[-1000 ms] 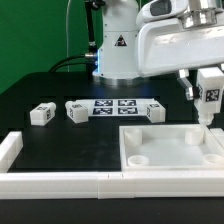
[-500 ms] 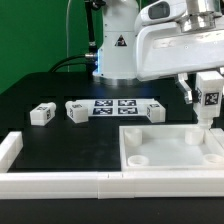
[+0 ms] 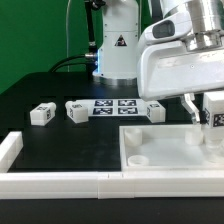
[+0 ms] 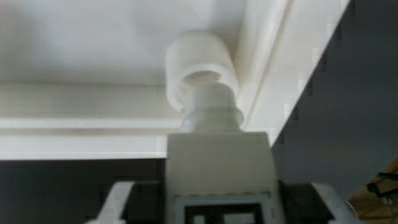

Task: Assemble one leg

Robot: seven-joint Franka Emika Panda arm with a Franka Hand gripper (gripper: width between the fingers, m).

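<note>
My gripper [image 3: 213, 112] is shut on a leg [image 3: 213, 115], a white block with a black-and-white tag, and holds it upright over the near right corner of the large white tray-like piece [image 3: 170, 160]. In the wrist view the leg [image 4: 217, 150] stands between my fingers [image 4: 128, 200], its threaded tip at a round socket post [image 4: 201, 62] in the tray's corner. Three more legs lie on the black table: one [image 3: 41, 114] at the exterior view's left, one [image 3: 77, 110] beside it, one [image 3: 152, 110] behind the tray.
The marker board [image 3: 115, 107] lies flat between the loose legs. A white rail [image 3: 60, 181] runs along the table's near edge, with a corner piece [image 3: 8, 148] at the exterior view's left. The robot base [image 3: 118, 50] stands behind.
My gripper has moved down and toward the exterior view's right with the leg, bringing it lower over the tray's near right corner.
</note>
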